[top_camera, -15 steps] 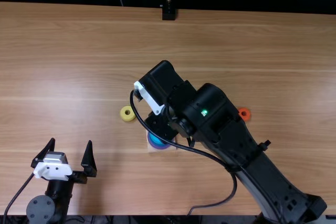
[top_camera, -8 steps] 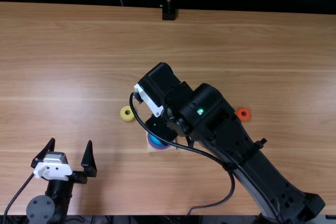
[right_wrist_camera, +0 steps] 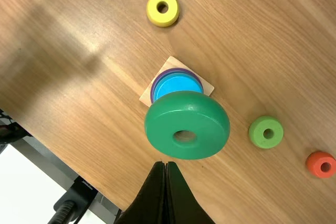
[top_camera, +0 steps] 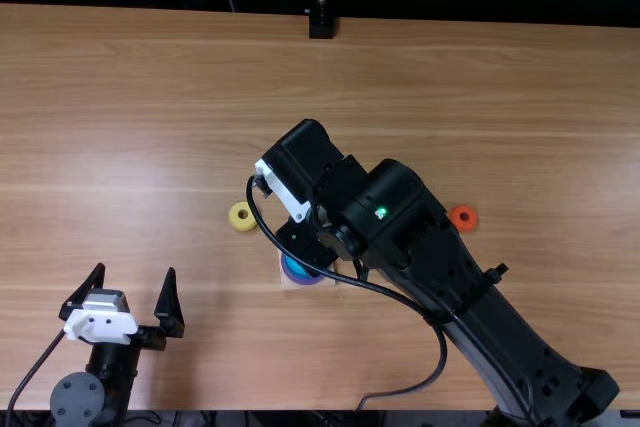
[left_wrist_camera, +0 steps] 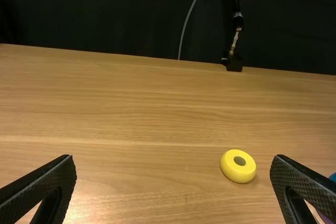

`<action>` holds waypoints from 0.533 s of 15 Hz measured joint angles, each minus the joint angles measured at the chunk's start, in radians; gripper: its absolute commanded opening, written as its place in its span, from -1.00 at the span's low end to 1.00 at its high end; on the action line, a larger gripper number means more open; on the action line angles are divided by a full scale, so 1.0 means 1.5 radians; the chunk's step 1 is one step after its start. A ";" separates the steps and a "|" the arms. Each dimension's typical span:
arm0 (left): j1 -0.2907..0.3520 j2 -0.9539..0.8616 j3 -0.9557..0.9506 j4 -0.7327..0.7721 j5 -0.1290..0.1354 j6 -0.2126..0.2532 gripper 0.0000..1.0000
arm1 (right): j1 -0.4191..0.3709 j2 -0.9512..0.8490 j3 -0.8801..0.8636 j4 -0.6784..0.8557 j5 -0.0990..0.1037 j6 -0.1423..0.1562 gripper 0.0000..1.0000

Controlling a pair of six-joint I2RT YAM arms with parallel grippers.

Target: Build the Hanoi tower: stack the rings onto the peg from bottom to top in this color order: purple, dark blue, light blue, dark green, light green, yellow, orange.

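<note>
I have a long run of bare wood on the table [top_camera: 150, 77] toward its far edge. My right gripper [top_camera: 305, 242], fingers together, is over the base [right_wrist_camera: 206, 83]; my left gripper [top_camera: 136, 267] is spread near the near edge. The dark green ring [right_wrist_camera: 163, 139] overlaps the light blue ring [right_wrist_camera: 177, 83] in view; I cannot tell if my fingertips bear on it. Light green [right_wrist_camera: 266, 131], yellow [right_wrist_camera: 163, 9] and orange [right_wrist_camera: 321, 164] rings lie apart.
</note>
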 measured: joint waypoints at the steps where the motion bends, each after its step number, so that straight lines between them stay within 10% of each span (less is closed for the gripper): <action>1: 0.000 0.000 0.000 0.001 0.000 0.000 1.00 | 0.000 0.000 0.000 0.001 0.000 0.000 -1.00; 8: 0.000 0.000 0.000 0.000 0.000 0.000 1.00 | 0.000 0.036 0.000 0.003 0.000 -0.001 -1.00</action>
